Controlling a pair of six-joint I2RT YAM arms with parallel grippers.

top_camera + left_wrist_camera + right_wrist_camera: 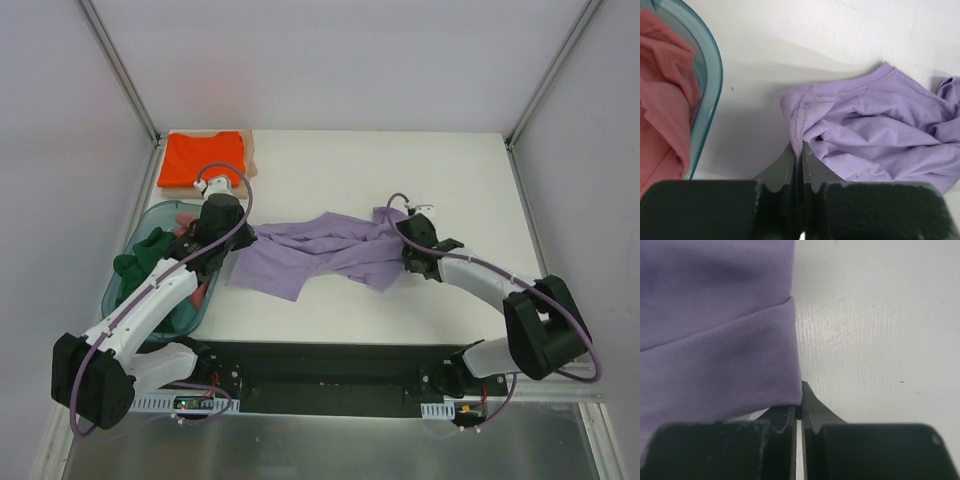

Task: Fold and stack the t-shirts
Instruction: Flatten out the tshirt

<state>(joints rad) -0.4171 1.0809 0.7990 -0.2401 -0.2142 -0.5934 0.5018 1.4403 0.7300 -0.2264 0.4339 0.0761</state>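
The lavender-purple t-shirt (320, 250) lies crumpled and stretched across the middle of the table. My left gripper (243, 240) is shut on its left edge, a seam pinched between the jaws (799, 148). My right gripper (394, 222) is shut on its right edge, with the cloth (715, 340) ending at the jaw tips (800, 409). The orange t-shirt (200, 158) lies folded at the back left. The dark green t-shirt (135, 263) and the dusty pink t-shirt (665, 100) lie bunched in the teal tub (118, 300).
The teal tub's rim (712, 75) is just left of my left gripper. A folded tan t-shirt shows under the orange shirt. Grey walls close in the table on both sides. The arm bases sit on a black rail at the near edge.
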